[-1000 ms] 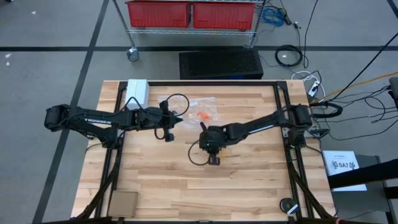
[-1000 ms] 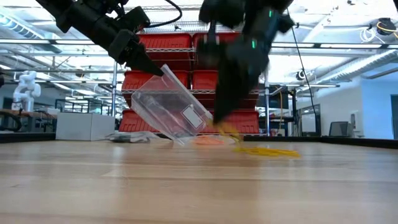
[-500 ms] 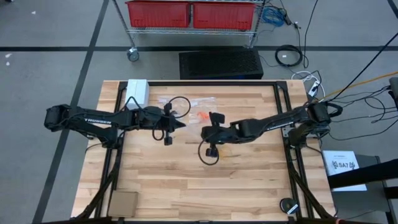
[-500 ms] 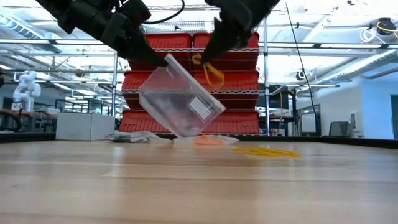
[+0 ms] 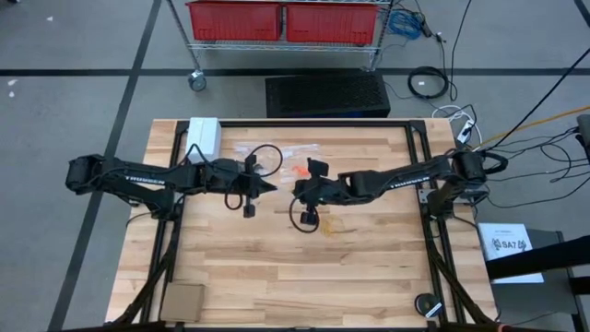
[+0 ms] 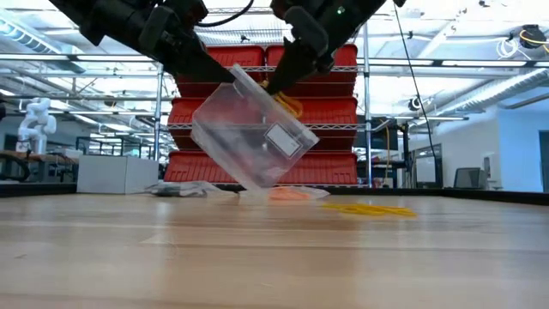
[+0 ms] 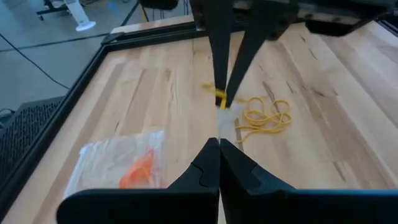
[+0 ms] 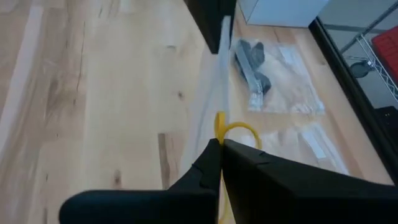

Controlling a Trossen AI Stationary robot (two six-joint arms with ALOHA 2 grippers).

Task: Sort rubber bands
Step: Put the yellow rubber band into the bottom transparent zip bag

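A clear zip bag (image 6: 249, 137) hangs in the air over the table's middle, held at its upper edge by my left gripper (image 6: 230, 77), which is shut. My right gripper (image 6: 273, 86) is shut on a yellow rubber band (image 6: 290, 105) right at the bag's upper edge, facing my left gripper (image 5: 270, 187). A pile of yellow rubber bands (image 7: 264, 118) lies on the table below. Orange rubber bands (image 7: 140, 171) lie in a flat clear bag, and black ones (image 8: 254, 62) in another. My left gripper pinches the bag's top edge (image 6: 237, 81) between its two fingers, coming slanting down from the table's left. The bag hangs tilted below the fingertips, clear of the table. My right gripper pinches one yellow band (image 8: 219, 124) at its fingertips, slanting down from the table's right. The band's loop (image 8: 239, 130) curls free beside the fingers, lifted clear of the table.
A white box (image 5: 205, 134) stands at the far left corner, and a cardboard piece (image 5: 182, 300) lies at the near left. Both flat clear bags lie near the far edge. Black frame rails (image 5: 313, 124) border the table.
My right gripper has risen from the yellow pile with one band, tipped more level and moved toward my left gripper, up to the bag's top edge. My left gripper has tipped on the spot, and the bag's upper edge has swung up a little.
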